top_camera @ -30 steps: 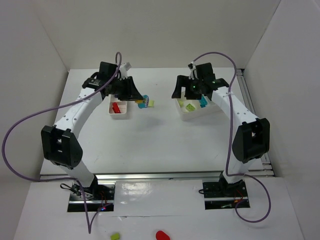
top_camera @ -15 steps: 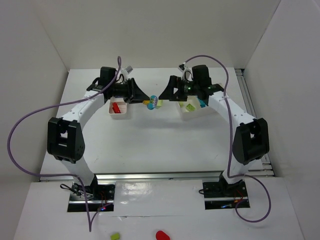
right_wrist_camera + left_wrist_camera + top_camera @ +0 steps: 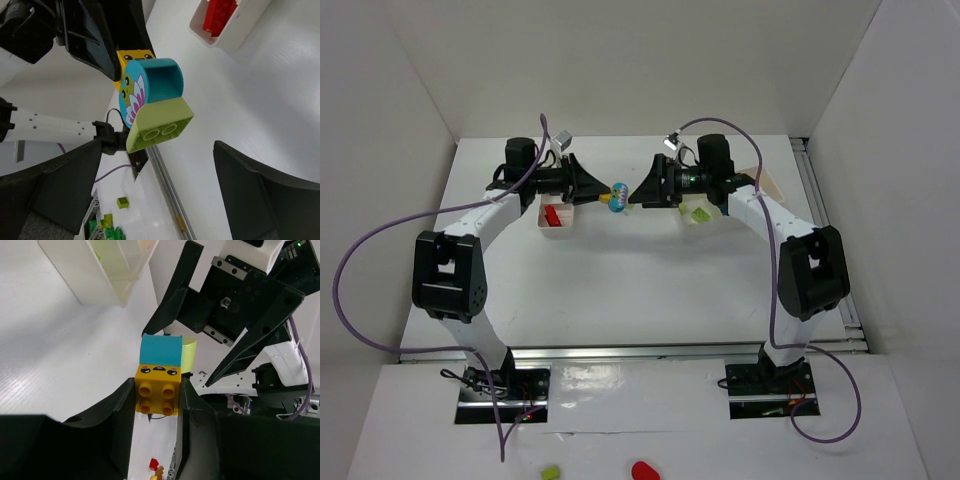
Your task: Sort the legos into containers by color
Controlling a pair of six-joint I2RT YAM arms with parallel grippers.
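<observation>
Holding a three-colour stack in mid-air above the worktop [image 3: 640,290], between the two trays and touching neither. Clamping the left jaws on the yellow brick [image 3: 156,395] at the stack's near end, flanks pinched squarely, studs facing the left wrist camera. Carrying on that brick a cyan rounded piece [image 3: 160,351] with a printed flower disc, and beyond it a lime brick [image 3: 160,125], hollow underside turned toward the right wrist camera. Facing the stack with the right jaws spread wide apart, gripping nothing, tips near the lime end.

Judging the step in hand as pulling the colours apart between the two arms before dropping each into its own compartment. Doing it well by:
- Lining the right jaws up on the lime brick's flat sides only, not straddling the cyan curve.
- Closing fully before any pull.
- Peeling with a slight tilt rather than tugging straight, sparing the left grip on the yellow.

Watching for slip at the yellow flanks, smooth plastic likely offering little purchase. Watching also for contact between the wrists, both crowding the same small space.

Lying nearby: a red brick [image 3: 219,15] in the left tray [image 3: 560,233], and something lime inside the right tray [image 3: 85,285], probably the place for the lime brick.
</observation>
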